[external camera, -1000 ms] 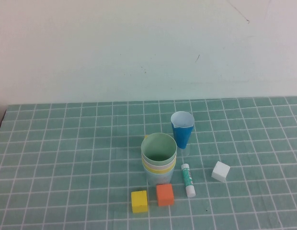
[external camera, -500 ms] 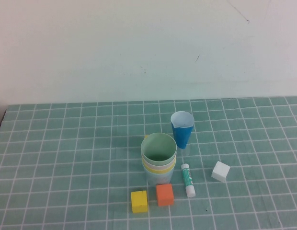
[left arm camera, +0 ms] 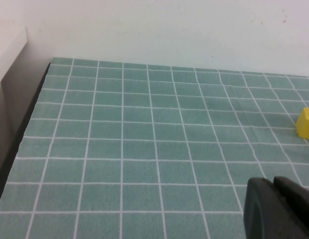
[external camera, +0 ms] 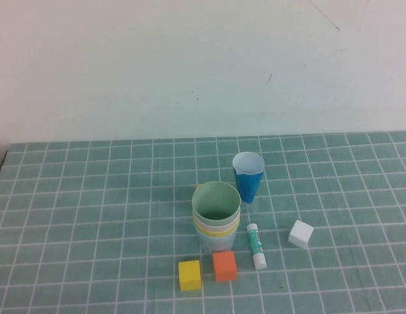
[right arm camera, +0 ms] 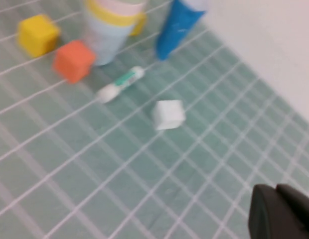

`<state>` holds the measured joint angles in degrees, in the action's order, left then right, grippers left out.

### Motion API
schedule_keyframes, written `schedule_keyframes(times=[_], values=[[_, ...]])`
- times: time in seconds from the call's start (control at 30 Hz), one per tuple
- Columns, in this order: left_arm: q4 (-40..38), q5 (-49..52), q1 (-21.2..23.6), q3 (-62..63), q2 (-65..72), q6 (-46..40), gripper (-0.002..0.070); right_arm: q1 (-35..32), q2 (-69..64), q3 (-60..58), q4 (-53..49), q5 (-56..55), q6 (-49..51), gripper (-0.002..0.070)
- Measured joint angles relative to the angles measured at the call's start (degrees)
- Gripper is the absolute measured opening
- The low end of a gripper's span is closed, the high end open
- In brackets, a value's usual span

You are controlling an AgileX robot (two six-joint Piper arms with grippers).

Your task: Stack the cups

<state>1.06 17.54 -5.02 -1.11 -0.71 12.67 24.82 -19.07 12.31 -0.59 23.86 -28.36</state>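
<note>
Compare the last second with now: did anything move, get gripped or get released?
Nothing visibly changed. The cup stack, blue cup, cubes and glue stick sit where they were. Both arms are out of the high view; the left gripper and right gripper stay shut, holding nothing.

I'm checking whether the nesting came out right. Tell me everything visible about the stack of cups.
The stack of cups stands upright near the table's front middle. A pale green cup sits innermost on top, open mouth up and empty; below its rim show a pale band, then a yellow rim, with a light blue cup outermost at the base. It looks like thin plastic. The orange cube sits against its front; whether they touch is unclear. Neither gripper holds it.
</note>
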Motion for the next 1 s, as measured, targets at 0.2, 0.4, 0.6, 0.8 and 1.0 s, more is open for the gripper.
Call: schedule_keyframes(times=[0.2,0.4,0.6,0.8,1.0], values=[[0.0,0.0,0.0,0.0,0.0,-0.12,-0.0001,-12.65,8.7,-11.6,1.82,-15.88,-0.11,-0.0001],[0.0,0.0,0.0,0.0,0.0,-0.12,-0.0001,-23.77,16.05,-13.87,2.18,-14.09,-0.11,-0.0001],[0.0,0.0,0.0,0.0,0.0,-0.12,-0.0001,-29.94,19.48,-13.87,2.24,-5.13,0.72,-0.0001],[0.0,0.0,0.0,0.0,0.0,-0.12,-0.0001,-30.53,19.75,-13.76,2.24,-4.49,4.32,-0.0001],[0.0,0.0,0.0,0.0,0.0,-0.12,-0.0001,-30.53,19.75,-13.76,2.24,-4.49,4.68,-0.0001]])
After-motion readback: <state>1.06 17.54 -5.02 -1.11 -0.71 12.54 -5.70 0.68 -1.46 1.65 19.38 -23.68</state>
